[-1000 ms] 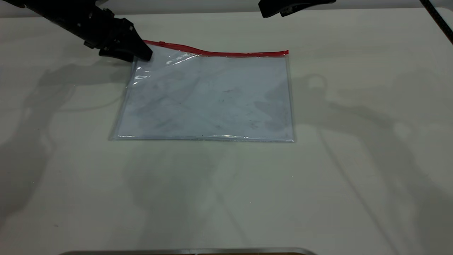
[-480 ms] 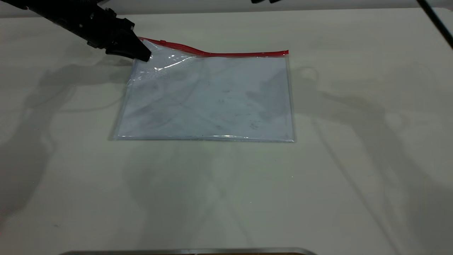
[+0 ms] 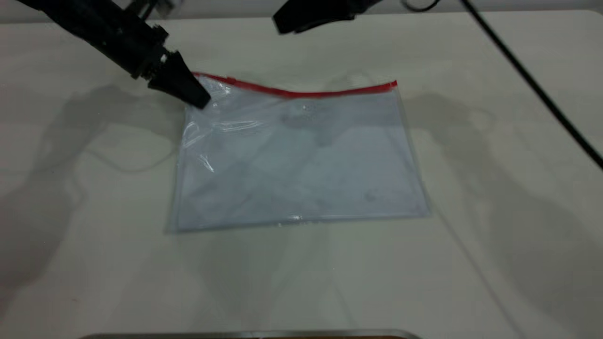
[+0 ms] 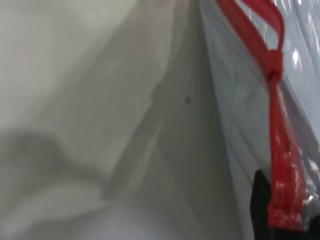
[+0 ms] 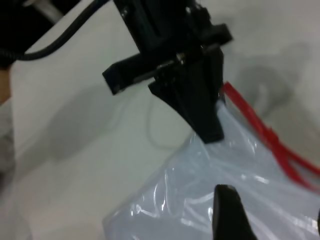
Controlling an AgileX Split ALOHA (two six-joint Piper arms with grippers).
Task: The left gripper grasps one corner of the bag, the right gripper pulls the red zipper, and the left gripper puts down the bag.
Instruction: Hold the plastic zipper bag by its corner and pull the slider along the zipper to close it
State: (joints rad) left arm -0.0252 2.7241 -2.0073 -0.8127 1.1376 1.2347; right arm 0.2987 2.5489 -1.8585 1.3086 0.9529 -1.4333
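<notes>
The clear bluish bag (image 3: 301,165) lies on the white table (image 3: 494,235), its red zipper (image 3: 306,93) along the far edge. My left gripper (image 3: 195,96) is shut on the bag's far-left corner (image 3: 205,87), where the red strip ends, and holds it raised and creased. In the left wrist view the zipper (image 4: 277,130) runs to my gripper (image 4: 285,217), with a small red slider (image 4: 273,67) farther along. My right gripper (image 3: 282,24) hovers open above the far edge, touching nothing. Its wrist view shows one fingertip (image 5: 227,210) over the bag (image 5: 200,200) and the left gripper (image 5: 212,131).
The right arm's thick black cable (image 3: 527,77) crosses the table's far-right part. A grey metal edge (image 3: 254,334) runs along the table's near side. Arm shadows fall on both sides of the bag.
The left gripper has pulled the bag's corner nearer and to the right, and the whole bag has shifted with it. The right gripper has swung left over the bag's far edge.
</notes>
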